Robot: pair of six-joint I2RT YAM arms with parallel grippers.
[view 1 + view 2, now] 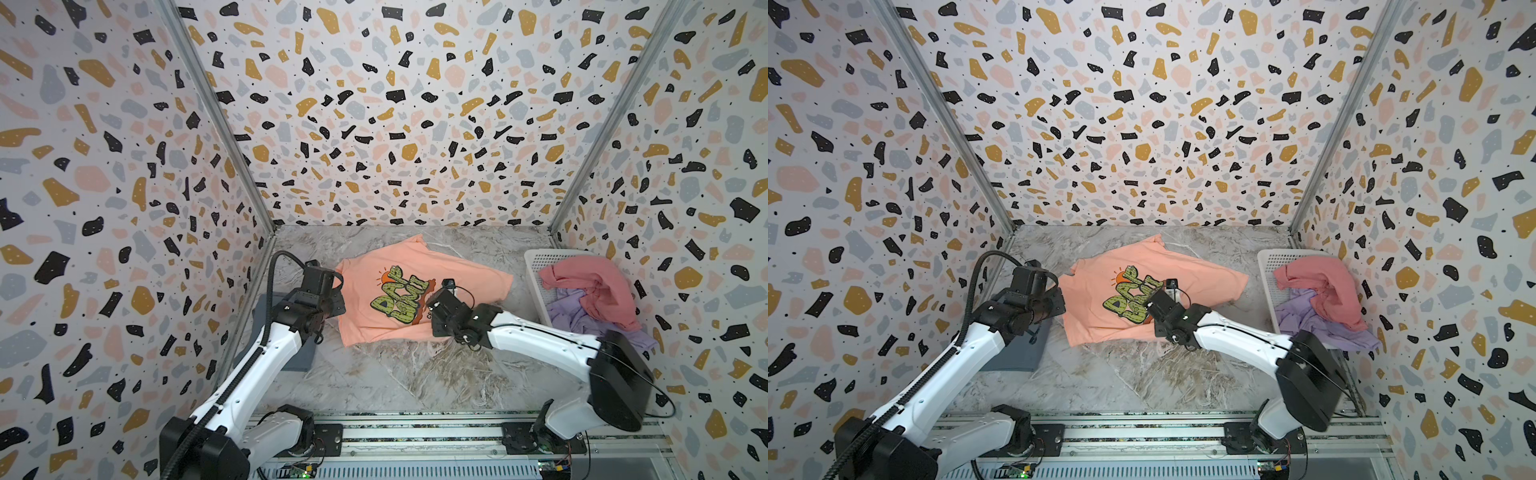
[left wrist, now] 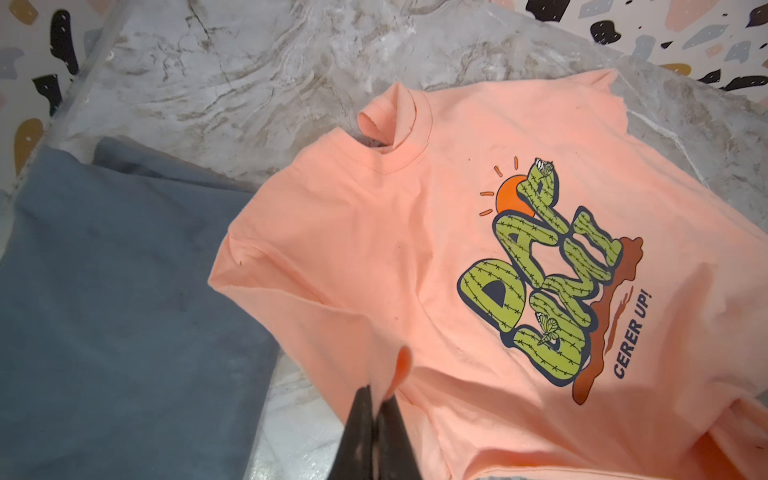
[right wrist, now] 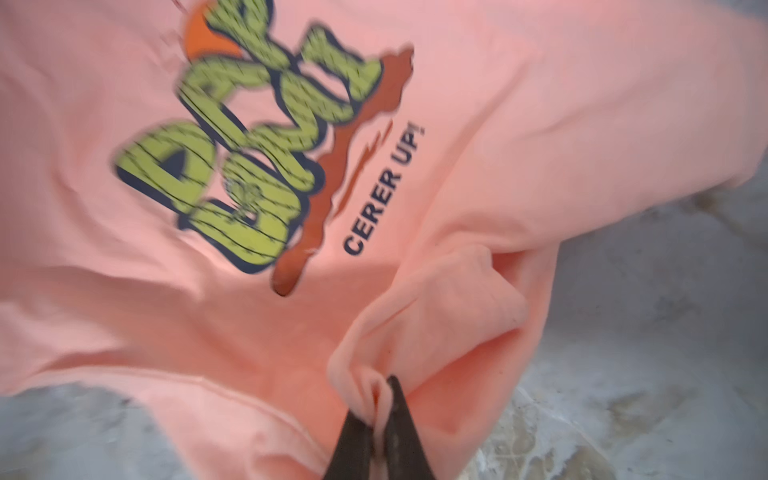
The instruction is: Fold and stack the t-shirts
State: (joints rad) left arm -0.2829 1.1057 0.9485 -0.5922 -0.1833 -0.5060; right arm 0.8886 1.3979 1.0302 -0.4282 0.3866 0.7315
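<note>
A peach t-shirt (image 1: 361,299) (image 1: 1092,299) lies print side up in the middle of the marble table (image 1: 415,374), with its collar toward the left arm and one corner reaching toward the back wall. The print shows green cactus-style letters, an orange sun and the words "CERER UP!". The left claw (image 2: 376,397) is closed tight on this shirt (image 2: 374,249), pinching a small peak of cloth at the shoulder and sleeve edge on the side nearest the grey t-shirt (image 2: 124,291). The right claw (image 3: 378,403) is also clamped on the peach shirt (image 3: 540,124), and a bunched fold from its edge below the lettering is squeezed between the two dark fingers. The right wrist view is somewhat blurred. The grey shirt (image 1: 299,357) (image 1: 1021,353) lies flat at the left edge of the table, partly under the left arm and just beside the peach one. At the right side of the table stands a white basket (image 1: 536,266) (image 1: 1268,266) against the wall. A rose t-shirt (image 1: 598,286) (image 1: 1325,282) is heaped on top in it, crumpled. A lavender t-shirt (image 1: 573,316) (image 1: 1308,320) lies beneath the rose one and spills over the near rim, behind the right arm's elbow in both top views.
</note>
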